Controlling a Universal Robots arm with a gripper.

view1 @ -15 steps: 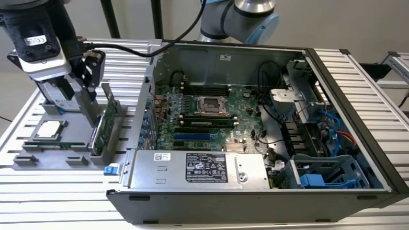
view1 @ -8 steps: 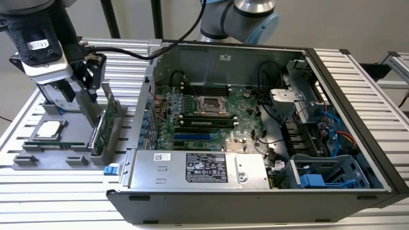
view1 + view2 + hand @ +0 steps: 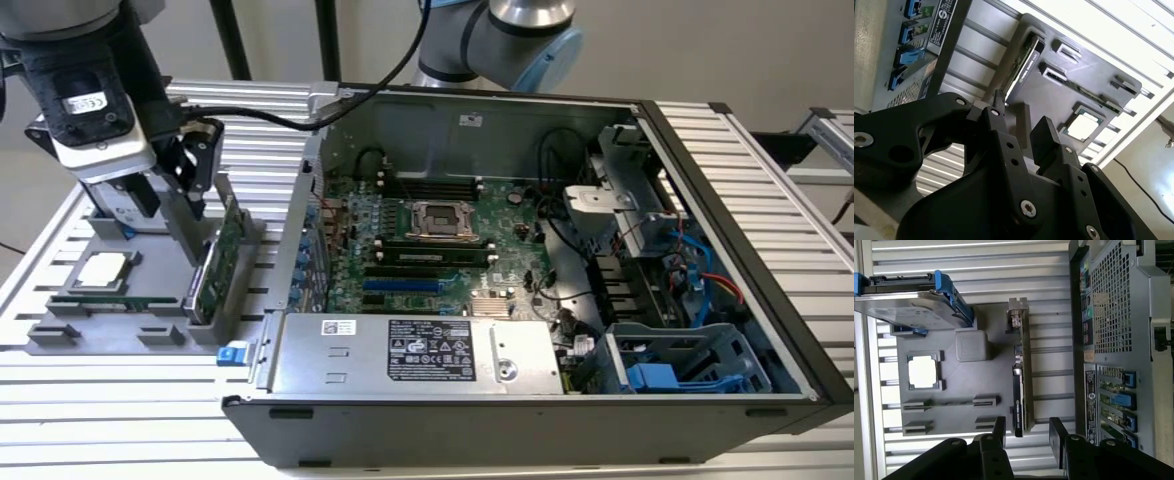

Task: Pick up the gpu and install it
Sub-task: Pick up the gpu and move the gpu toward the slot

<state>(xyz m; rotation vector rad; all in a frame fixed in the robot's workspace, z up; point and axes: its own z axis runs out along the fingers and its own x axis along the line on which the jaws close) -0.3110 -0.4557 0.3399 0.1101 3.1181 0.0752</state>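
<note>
I see an open computer case on the slatted desk, its green motherboard bare and a silver power supply inside. Just beside the case, a gray tray carries a processor chip, a thin memory stick and a blue-railed hard drive.

Exterior view: computer case sits centre and right of frame, with the parts tray at left, just beside it. The gpu stands on edge in the tray's side nearest the case. A processor lies flat left of the gpu. The gripper is upper left, above the gpu. The power supply sits inside the case along its lower edge.
</note>
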